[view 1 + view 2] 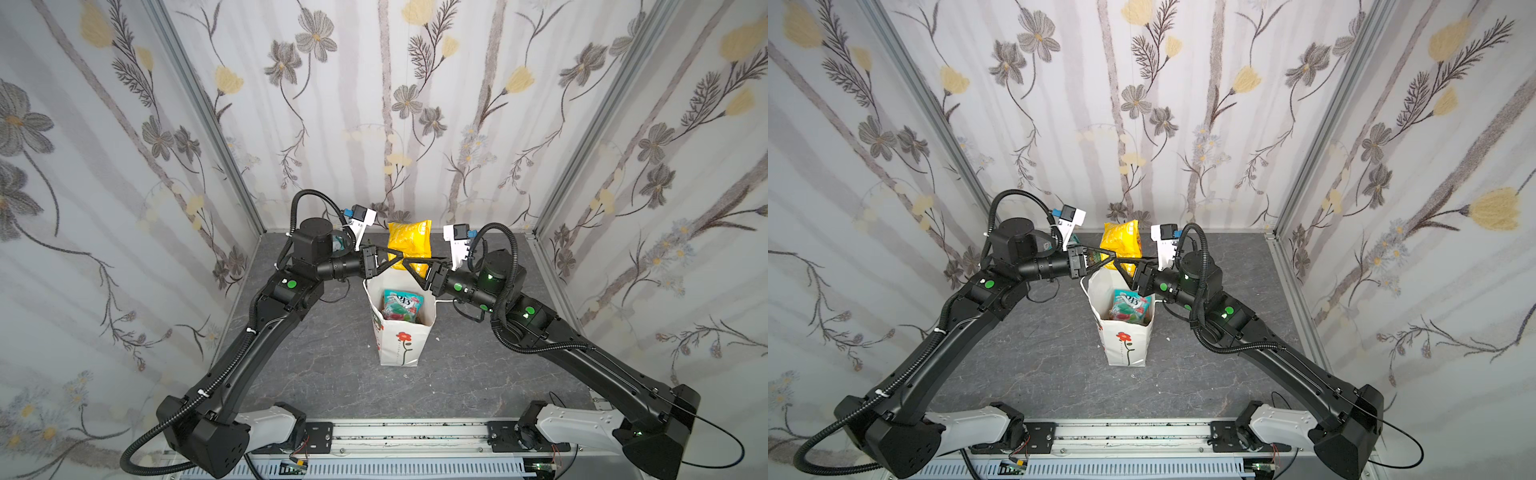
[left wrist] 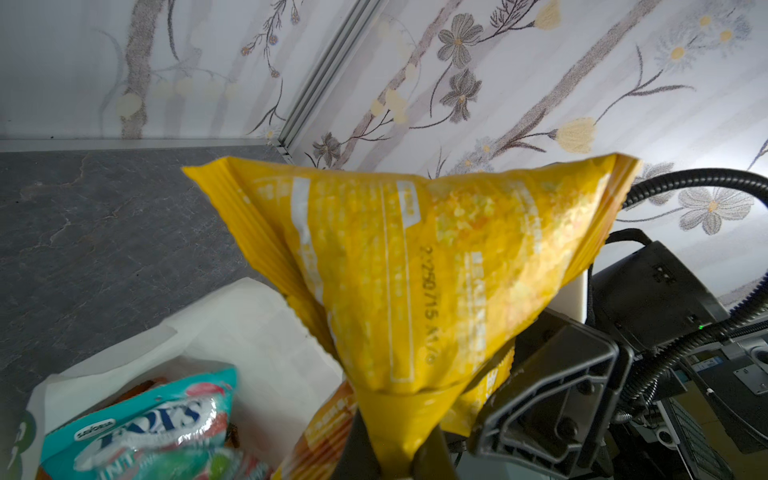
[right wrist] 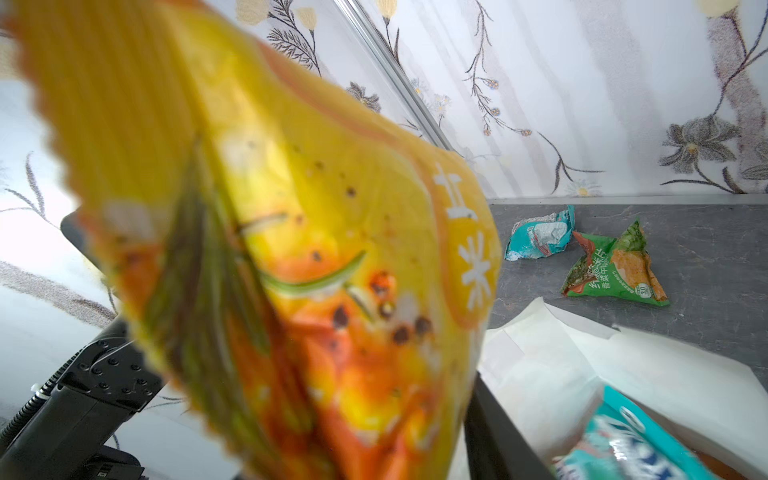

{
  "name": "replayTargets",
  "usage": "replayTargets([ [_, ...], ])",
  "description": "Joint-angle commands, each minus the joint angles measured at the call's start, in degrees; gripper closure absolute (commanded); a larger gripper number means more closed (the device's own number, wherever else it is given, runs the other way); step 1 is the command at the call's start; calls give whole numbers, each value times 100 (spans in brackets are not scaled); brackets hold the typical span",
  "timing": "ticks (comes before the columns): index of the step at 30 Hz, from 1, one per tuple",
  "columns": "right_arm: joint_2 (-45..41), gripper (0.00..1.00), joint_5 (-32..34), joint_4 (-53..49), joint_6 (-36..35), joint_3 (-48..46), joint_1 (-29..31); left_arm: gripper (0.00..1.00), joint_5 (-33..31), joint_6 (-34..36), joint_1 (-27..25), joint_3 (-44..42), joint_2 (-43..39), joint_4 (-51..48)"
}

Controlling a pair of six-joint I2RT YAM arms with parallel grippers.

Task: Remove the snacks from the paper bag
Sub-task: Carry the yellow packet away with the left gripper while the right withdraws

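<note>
A yellow snack packet (image 1: 409, 241) (image 1: 1121, 241) hangs over the mouth of the white paper bag (image 1: 401, 345) (image 1: 1127, 349), which stands upright with a red flower printed on it. My left gripper (image 1: 399, 255) (image 2: 395, 457) is shut on the packet's (image 2: 415, 270) lower corner. My right gripper (image 1: 409, 265) reaches in from the other side with its jaws apart around the packet (image 3: 291, 249); only one finger (image 3: 498, 432) shows in the right wrist view. A teal FOX'S packet (image 1: 401, 305) (image 2: 145, 428) lies inside the bag.
Two snacks lie on the grey table (image 3: 685, 249) behind the bag: a teal packet (image 3: 540, 235) and a green-orange packet (image 3: 615, 270). Flowered walls close the back and both sides. The arms' bases sit on a rail (image 1: 407, 432) at the front edge.
</note>
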Motion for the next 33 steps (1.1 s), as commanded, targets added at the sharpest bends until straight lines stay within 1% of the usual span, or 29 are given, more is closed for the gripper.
replayTargets([
  [1,-122,33,74,206,-118,-38,-4,100,-294,236,-2,92,-105,262],
  [4,-247,25,126,197,-170,-77,-8,100,-482,384,-2,185,-167,240],
  [6,-326,21,133,210,-181,-114,-6,100,-668,497,-2,272,-205,170],
  [9,-479,18,165,297,-195,-246,-3,100,-1112,727,-6,425,-290,-4],
  [11,-597,14,226,394,-195,-382,-8,100,-1586,901,0,467,-400,-115],
  [15,-873,8,471,543,-191,-718,-1,100,-2891,1231,7,421,-697,-314],
  [18,-1050,6,604,622,-199,-943,-16,100,-3803,1418,67,317,-893,-440],
  [21,-1190,5,690,655,-207,-1120,-34,100,-4360,1531,230,168,-1030,-500],
  [25,-1328,4,739,662,-201,-1284,-52,100,-4627,1512,579,-111,-1139,-494],
  [27,-1375,4,768,655,-202,-1350,-56,100,-4645,1356,771,-252,-1157,-480],
  [33,-1447,4,769,611,-182,-1467,-91,100,-4145,647,1564,-719,-1005,-346],
])
